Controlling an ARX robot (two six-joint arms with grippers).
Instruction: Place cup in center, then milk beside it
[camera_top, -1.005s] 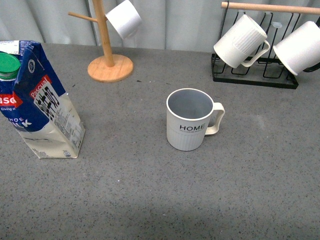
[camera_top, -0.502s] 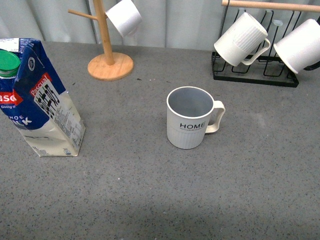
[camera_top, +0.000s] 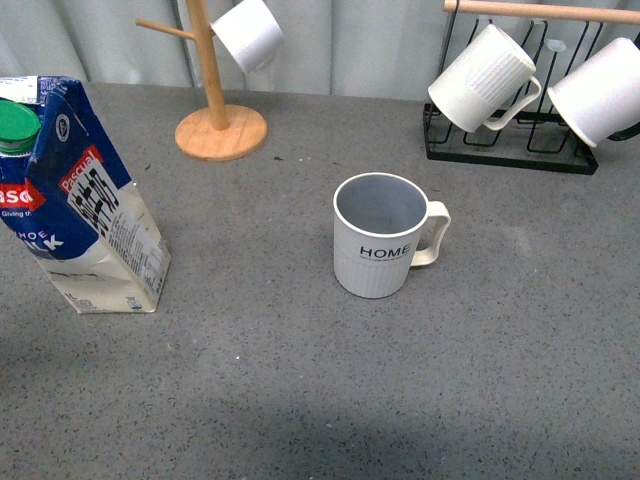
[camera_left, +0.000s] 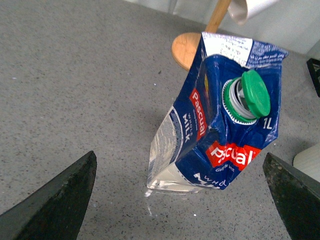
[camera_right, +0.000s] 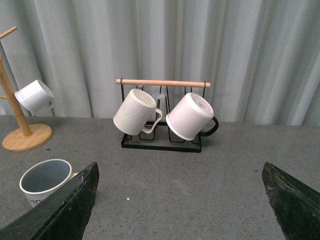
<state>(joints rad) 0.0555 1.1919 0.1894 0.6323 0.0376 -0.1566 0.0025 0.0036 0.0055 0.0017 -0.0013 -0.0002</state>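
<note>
The cream ribbed cup (camera_top: 382, 240) with black "HOME" lettering stands upright near the table's middle, handle to the right; it also shows in the right wrist view (camera_right: 44, 181). The blue and cream milk carton (camera_top: 82, 200) with a green cap stands at the left edge; it also shows in the left wrist view (camera_left: 217, 117). My left gripper (camera_left: 182, 200) is open, its fingers wide apart, above and short of the carton. My right gripper (camera_right: 182, 200) is open and empty over bare table, to the right of the cup. Neither arm shows in the front view.
A wooden mug tree (camera_top: 218, 100) with a small white cup (camera_top: 247, 35) stands at the back left. A black wire rack (camera_top: 510, 150) with a wooden bar holds two white mugs (camera_top: 482, 80) at the back right. Grey curtain behind.
</note>
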